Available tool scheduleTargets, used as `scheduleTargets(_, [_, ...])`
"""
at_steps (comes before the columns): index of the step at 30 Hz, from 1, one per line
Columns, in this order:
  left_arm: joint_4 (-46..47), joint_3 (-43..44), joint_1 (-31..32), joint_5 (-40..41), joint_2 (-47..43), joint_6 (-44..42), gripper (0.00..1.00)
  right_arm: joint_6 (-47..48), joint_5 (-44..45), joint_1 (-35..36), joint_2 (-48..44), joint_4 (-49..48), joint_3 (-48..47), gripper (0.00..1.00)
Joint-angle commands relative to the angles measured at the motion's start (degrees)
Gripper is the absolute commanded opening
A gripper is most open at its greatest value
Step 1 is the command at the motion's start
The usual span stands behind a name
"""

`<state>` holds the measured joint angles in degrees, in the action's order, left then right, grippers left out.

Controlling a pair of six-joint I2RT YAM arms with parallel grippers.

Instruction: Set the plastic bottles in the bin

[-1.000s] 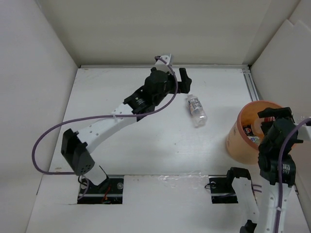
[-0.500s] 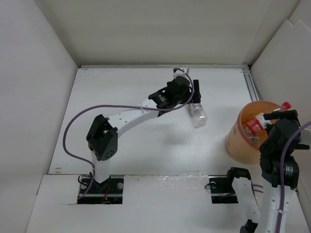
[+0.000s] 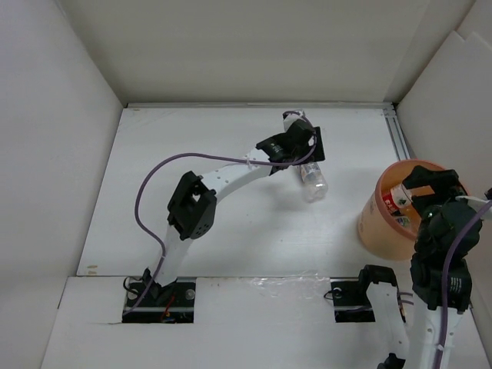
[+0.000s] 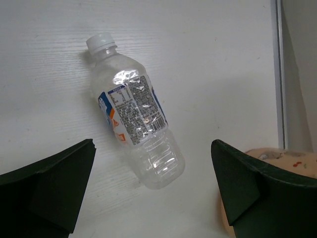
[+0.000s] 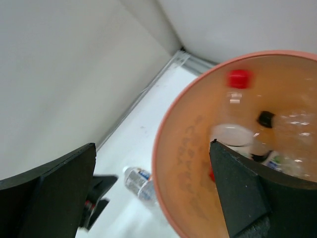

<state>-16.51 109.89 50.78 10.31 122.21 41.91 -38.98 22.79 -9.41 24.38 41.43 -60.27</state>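
Note:
One clear plastic bottle with a white cap and pale label lies on its side on the white table. My left gripper hovers just above it, jaws open wide either side of its base, touching nothing. In the top view the left gripper covers the bottle's far end. The orange bin stands at the right. My right gripper hangs open over it, empty. Inside the bin lie several bottles, one with a red cap.
White walls enclose the table on three sides. A metal rail runs along the right edge behind the bin. The left arm's purple cable loops over the table's left half. The loose bottle lies left of the bin.
The left arm has stretched right and forward until its gripper is over the lying bottle. The red-capped bottle has dropped from the right gripper into the bin.

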Motion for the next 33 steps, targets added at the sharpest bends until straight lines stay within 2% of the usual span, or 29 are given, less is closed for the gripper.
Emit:
scheduleTargets(1, [-4.7, 6.4, -1.5, 0.8, 2.9, 5.0, 1.0, 4.6, -11.3, -0.3, 2.1, -6.2, 0.5, 1.0])
scheduleTargets(6, [-5.2, 12.9, -2.6, -0.7, 10.7, 7.9, 1.0, 7.8, -25.1, -0.3, 2.6, -11.2, 2.7, 1.0])
scheduleTargets(11, [-4.6, 16.7, -2.6, -2.6, 16.7, 10.7, 1.0, 9.9, -30.6, -0.3, 3.7, -13.3, 3.2, 1.0])
scheduleTargets(13, [-4.6, 17.2, -2.6, -3.1, 19.3, 12.2, 0.94, 10.7, -31.9, -0.3, 4.2, -13.3, 2.7, 1.0])
scheduleTargets(14, [-4.6, 17.7, -2.6, -3.1, 20.0, 12.2, 0.89, 11.2, -31.9, -0.3, 4.2, -12.8, 2.1, 1.0])
scheduleTargets(15, [-5.2, 17.7, -2.6, -3.1, 20.6, 13.5, 0.71, 11.2, -32.5, -0.3, 4.2, -12.8, 2.1, 1.0])
scheduleTargets(16, [-5.2, 17.7, -3.1, -3.1, 21.5, 13.5, 0.61, 11.2, -32.5, -0.3, 4.2, -12.8, 2.1, 1.0])
scheduleTargets(19, [-6.7, 16.3, -3.7, -3.6, 21.5, 15.1, 0.36, 11.8, -35.2, -0.3, 4.8, -13.3, 2.1, 1.0])
scheduleTargets(20, [-6.7, 15.6, -4.2, -3.6, 21.5, 15.1, 0.11, 12.4, -37.2, -0.3, 5.3, -14.0, 2.1, 1.0])
scheduleTargets(21, [-7.6, 14.1, -4.9, -2.7, 20.3, 15.1, 0.0, 13.0, -38.6, -0.3, 5.3, -14.9, 2.1, 1.0])
scheduleTargets(23, [-7.7, 11.2, -5.4, -0.2, 15.5, 13.5, 0.0, 13.7, -42.1, -0.3, 7.3, -15.9, 2.6, 1.0])
scheduleTargets(25, [-5.3, 4.2, -5.4, 1.5, 10.4, 11.4, 0.0, 15.2, -49.1, 0.4, 9.3, -18.5, 3.1, 1.0])
scheduleTargets(26, [-1.8, 1.3, -5.4, 3.2, 4.1, 10.1, 0.0, 15.8, -51.0, 1.1, 9.9, -18.5, 3.1, 1.0])
scheduleTargets(29, [5.2, -11.7, -6.0, 3.2, -6.1, 3.7, 0.0, 18.6, -52.6, 6.0, 13.3, -19.2, 0.7, 1.0])
scheduleTargets(31, [11.2, -19.6, -6.0, 2.4, -15.8, 1.3, 0.0, 20.9, -53.9, 10.2, 15.7, -19.2, -0.8, 1.0])
scheduleTargets(33, [15.3, -23.7, -6.6, 0.3, -23.8, -1.6, 0.0, 20.9, -57.9, 11.6, 19.8, -20.8, -1.3, 1.0])
